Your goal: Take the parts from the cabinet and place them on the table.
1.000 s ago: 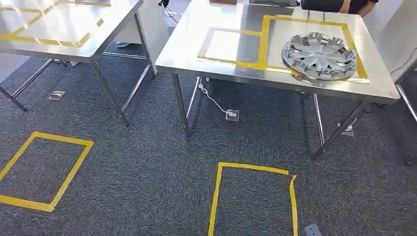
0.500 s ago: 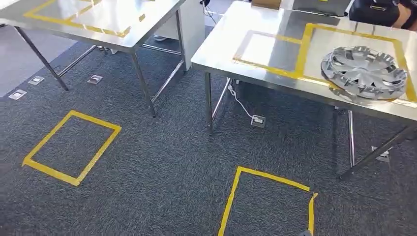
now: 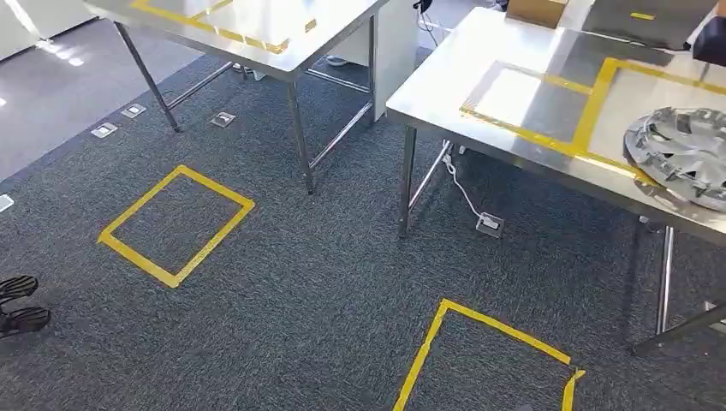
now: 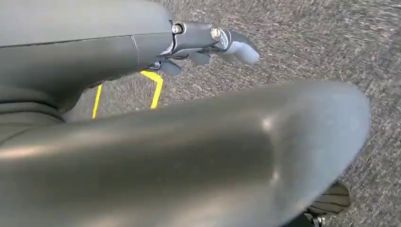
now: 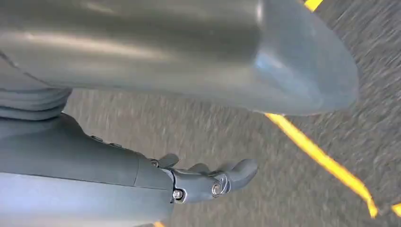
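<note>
A silver wheel cover [image 3: 685, 154] lies on the steel table [image 3: 479, 86] at the right, inside a yellow taped frame, partly cut off by the picture's edge. My left hand [image 4: 208, 42] hangs over the grey carpet with its fingers apart and nothing in it. My right hand [image 5: 208, 182] hangs the same way, fingers loosely extended and empty, near a yellow tape line on the floor.
A second steel table [image 3: 282, 26] stands at the back left. Two yellow taped squares [image 3: 175, 224] [image 3: 488, 360] mark the carpet. A floor socket with a white cable [image 3: 489, 224] sits under the right table. Another robot's black feet [image 3: 17, 304] are at the left edge.
The camera has turned to the left, so the whole scene has slid right in the picture. The feet at the left edge have come into view.
</note>
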Tool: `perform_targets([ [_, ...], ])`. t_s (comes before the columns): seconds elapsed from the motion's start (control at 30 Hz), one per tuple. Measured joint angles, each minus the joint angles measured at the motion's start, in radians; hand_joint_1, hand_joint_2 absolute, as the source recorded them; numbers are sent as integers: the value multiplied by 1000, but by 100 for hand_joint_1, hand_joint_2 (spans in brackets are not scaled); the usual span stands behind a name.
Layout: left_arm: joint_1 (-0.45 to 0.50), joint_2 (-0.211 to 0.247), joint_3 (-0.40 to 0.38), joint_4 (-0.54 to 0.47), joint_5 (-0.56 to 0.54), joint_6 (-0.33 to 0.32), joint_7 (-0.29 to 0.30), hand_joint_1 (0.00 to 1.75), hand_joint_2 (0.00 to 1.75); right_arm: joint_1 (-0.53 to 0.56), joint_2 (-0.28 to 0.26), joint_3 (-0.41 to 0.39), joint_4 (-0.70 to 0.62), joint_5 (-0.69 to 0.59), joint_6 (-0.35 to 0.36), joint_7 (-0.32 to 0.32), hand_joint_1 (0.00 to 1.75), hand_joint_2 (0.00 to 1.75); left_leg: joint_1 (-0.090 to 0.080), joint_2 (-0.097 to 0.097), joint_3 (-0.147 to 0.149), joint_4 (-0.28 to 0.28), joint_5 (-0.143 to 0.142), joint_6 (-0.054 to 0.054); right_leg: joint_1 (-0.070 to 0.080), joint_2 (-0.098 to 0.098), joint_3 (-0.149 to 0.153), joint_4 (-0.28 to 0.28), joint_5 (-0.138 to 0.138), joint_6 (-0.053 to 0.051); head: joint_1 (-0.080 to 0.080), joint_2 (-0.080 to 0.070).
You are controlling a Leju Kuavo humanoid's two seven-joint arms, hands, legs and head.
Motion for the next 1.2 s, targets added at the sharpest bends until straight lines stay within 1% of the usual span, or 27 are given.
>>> perform_targets([
  [0.07, 4, 0, 0, 0, 0, -1, 4, 0, 0, -5, 11, -27, 0, -53, 24, -20, 0, 0, -2, -21, -6, -8, 4, 13, -1, -19, 9, -6, 0, 12, -1, 0],
  [0.1, 6, -3, 0, 0, 2, -2, 4, 0, 0, -6, 15, -45, 0, -91, 48, -36, 0, 0, 7, -31, 5, -17, 12, 20, -8, 25, 10, 6, -10, 23, 2, 0],
  [0.13, 5, -4, 0, 0, 5, -3, 4, 0, 0, -5, 21, -68, -1, -127, 72, -51, 0, 0, 10, -40, 4, -20, 15, 25, -8, 78, -9, 43, -40, 26, 6, 0],
  [0.17, 1, -4, 0, 0, 6, -4, 3, 0, 0, -4, 24, -91, 0, -154, 90, -61, 0, 0, 10, -49, 1, -20, 18, 29, -9, 102, -40, 109, -81, 27, 9, 0],
  [0.23, -3, -7, 0, 0, 6, -4, 3, 0, 0, 3, 28, -137, 0, -203, 138, -79, 0, 0, 10, -76, -4, -18, 19, 31, -9, 112, -116, 267, -148, 28, 11, 0],
  [0.27, -2, -8, 0, 0, 6, -5, 3, 0, 0, 5, 32, -157, 0, -219, 163, -87, 0, 0, 10, -90, -6, -17, 19, 30, -9, 113, -137, 305, -151, 27, 12, 0],
  [0.3, 0, -8, 0, 0, 5, -6, 3, 0, 0, 6, 35, -171, 0, -229, 187, -92, 0, 0, 10, -102, -6, -14, 20, 29, -9, 114, -137, 298, -133, 27, 12, 0],
  [0.37, 1, -10, 0, 2, 2, -9, 3, 0, 0, 5, 38, -196, 0, -242, 232, -100, 0, 0, 13, -130, -6, -7, 20, 25, -12, 121, -72, 155, -39, 25, 13, 0],
  [0.4, -1, -11, 0, 2, 1, -10, 2, 0, 0, 5, 40, -206, 0, -242, 239, -103, 0, 0, 14, -143, -7, -3, 18, 20, -16, 149, -24, 55, 8, 26, 13, 0],
  [0.43, -2, -10, 0, 2, 1, -10, 2, 0, 0, 6, 42, -213, 0, -242, 249, -103, 0, 0, 12, -153, -12, 1, 18, 13, -22, 203, -5, 15, -8, 25, 14, 0],
  [0.47, -5, -10, 0, 1, 1, -10, 1, 0, 0, 5, 43, -219, 0, -241, 253, -105, 0, 0, 9, -167, -19, 7, 18, 3, -17, 202, -8, 6, -6, 21, 14, 0],
  [0.57, 1, -10, 0, 2, 0, -10, 1, 0, 0, 3, 45, -227, 0, -234, 267, -100, 0, 0, 16, -192, -25, -7, 32, -19, -10, 172, -9, 8, -1, 1, 13, 0],
  [0.6, 3, -10, 0, 2, 0, -10, 1, 0, 0, 2, 47, -228, 0, -228, 276, -96, 0, 0, 18, -186, -30, 1, 29, -24, -17, 154, -8, -2, 8, -13, 13, 0],
  [0.63, 4, -11, 0, 2, 0, -10, 1, 0, 0, 1, 47, -228, 0, -219, 287, -90, 0, 0, 12, -126, -41, 27, 10, -25, -15, 145, -8, -3, 9, -19, 8, 0],
  [0.67, 0, -13, 0, 2, 0, -10, 1, 0, 0, 3, 47, -228, 0, -213, 299, -86, 0, 0, 12, -92, -70, 87, -30, -27, -12, 131, -8, -3, 9, -25, 0, 0],
  [0.73, -7, -13, 0, 2, 0, -10, 1, 0, 0, 10, 47, -228, 1, -202, 302, -80, 0, 0, 13, -68, -143, 246, -106, -30, -6, 98, -10, -2, 8, -28, -1, 0],
  [0.77, -6, -13, 0, 2, 0, -10, 1, 0, 0, 12, 47, -228, 1, -197, 308, -76, 0, 0, 13, -65, -167, 303, -123, -31, -4, 82, -11, -2, 7, -29, -1, 0],
  [0.8, -4, -13, 0, 2, 0, -10, 2, 0, 0, 11, 47, -228, 1, -190, 308, -74, 0, 0, 13, -64, -166, 310, -115, -29, -2, 68, -10, -2, 6, -30, -1, 0],
  [0.83, -1, -13, 0, 2, 0, -10, 2, 0, 0, 11, 47, -228, 0, -178, 307, -73, 0, 0, 13, -62, -147, 279, -93, -28, -1, 59, -10, -2, 6, -30, -2, 0],
  [0.9, -1, -13, 0, 2, -1, -10, 3, 0, 0, 10, 47, -226, 0, -145, 293, -68, 0, 0, 12, -45, -52, 111, -15, -20, 0, 34, -4, -2, 3, -28, -2, 0],
  [0.93, -3, -13, 0, 2, -1, -10, 3, 0, 0, 10, 47, -224, 0, -132, 291, -67, 0, 0, 6, 1, 0, 15, 4, -10, 1, 22, 0, -1, 0, -24, -2, 0],
  [0.97, -6, -13, 0, 2, -2, -10, 3, 0, 0, 10, 47, -223, 0, -125, 286, -66, 0, 0, -3, 20, 3, 4, -10, -1, 8, 13, -1, 0, -3, -19, -1, 0],
  [1.07, -2, -13, 0, 2, -8, -10, 1, 0, 0, 6, 47, -214, 0, -98, 277, -56, 0, 0, -7, -13, -7, 1, -4, 13, 2, -12, 6, -5, -3, -2, 0, 0],
  [1.1, -1, -13, 0, 2, -10, -10, 1, 0, 0, 4, 47, -210, 0, -93, 277, -53, 0, 0, -3, -24, -5, -9, 2, 21, 7, -20, 9, -6, -5, 5, 0, 0],
  [1.13, 0, -15, 0, 2, -11, -10, 1, 0, 0, 3, 47, -205, 0, -81, 275, -50, 0, 0, 4, -32, 5, -18, 10, 26, -1, 24, 8, 7, -15, 14, 0, 0],
  [1.17, -1, -15, 0, 1, -12, -10, 1, 0, 0, 3, 47, -198, 0, -69, 274, -48, 0, 0, 5, -41, 4, -20, 14, 32, -2, 75, -11, 46, -45, 18, 2, 0],
  [1.2, -5, -16, 0, 1, -13, -10, 1, 0, 0, 5, 46, -194, 0, -62, 272, -42, 0, 0, 5, -51, 1, -20, 16, 35, -3, 101, -46, 119, -88, 21, 3, 0],
])
